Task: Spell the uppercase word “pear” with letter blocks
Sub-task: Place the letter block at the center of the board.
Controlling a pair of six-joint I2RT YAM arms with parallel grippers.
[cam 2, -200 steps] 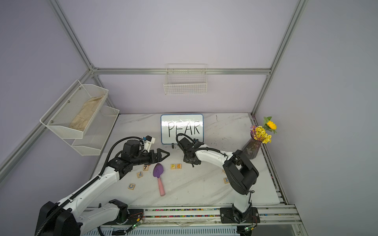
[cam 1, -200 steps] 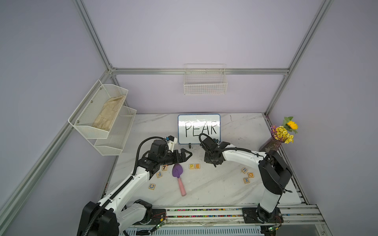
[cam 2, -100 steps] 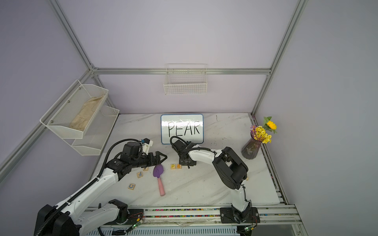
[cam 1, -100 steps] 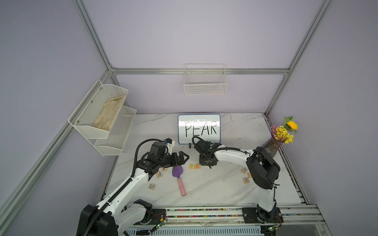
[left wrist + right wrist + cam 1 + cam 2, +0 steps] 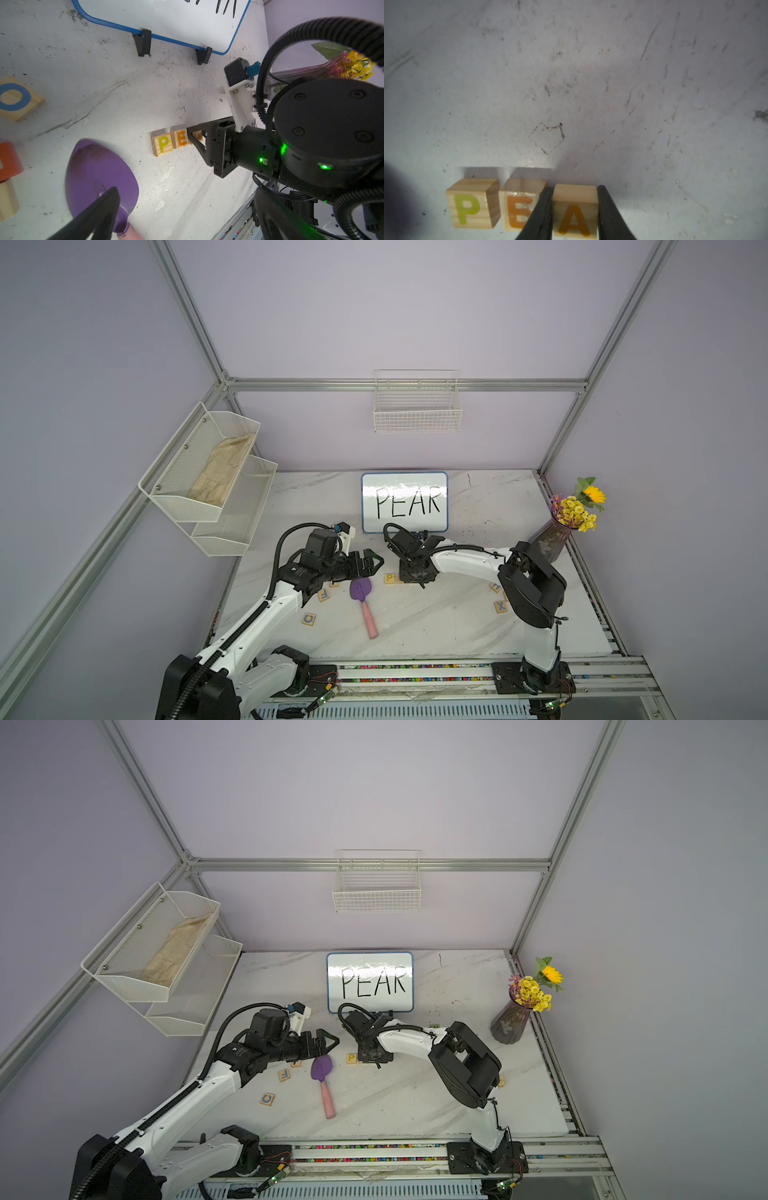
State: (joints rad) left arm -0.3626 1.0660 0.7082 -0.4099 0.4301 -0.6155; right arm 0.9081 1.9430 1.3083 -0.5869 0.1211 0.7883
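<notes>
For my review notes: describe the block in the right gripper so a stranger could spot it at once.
Find the upright whiteboard reading PEAR; in front of it lies a row of pale wooden cubes. The A block ends that row, pinched in the right gripper, and unlike the yellow P block but like the orange E block beside it, it bears an orange A.

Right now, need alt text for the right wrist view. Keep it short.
The right tool is shut on the orange A block, its two dark fingers against the block's sides. The A sits in line beside the orange E block and the yellow P block on a scuffed white table, reading P, E, A.
</notes>
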